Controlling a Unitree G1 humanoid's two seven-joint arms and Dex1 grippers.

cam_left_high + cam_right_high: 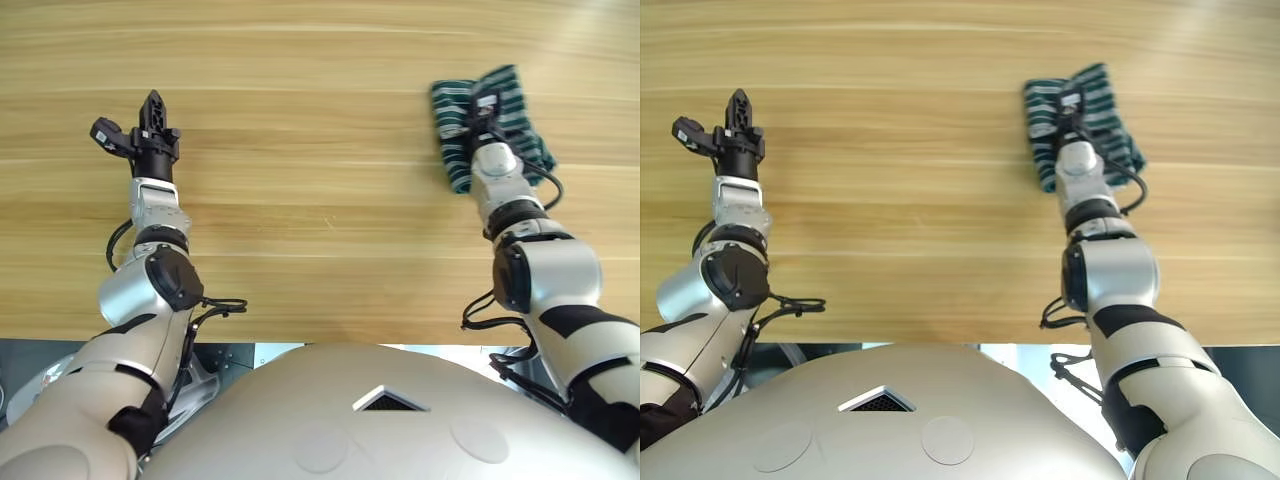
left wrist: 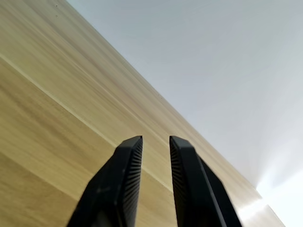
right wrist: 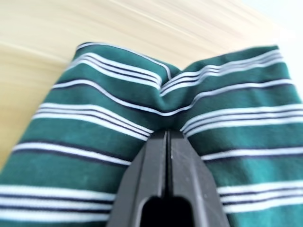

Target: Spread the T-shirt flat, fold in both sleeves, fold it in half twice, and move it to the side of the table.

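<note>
Leave the left gripper (image 1: 153, 105) idle over the desk's (image 1: 320, 230) left side, fingers slightly parted and holding nothing. With the right gripper (image 3: 166, 135) clamped shut on the T-shirt (image 1: 452, 125), probably best to slide low toward the right edge, lifting little to avoid spilling the layers, then let go straight up. Looks already folded: a compact green bundle with thin white stripes, puckered at the pinch, lying toward the far right corner, well apart from the left gripper.
</note>
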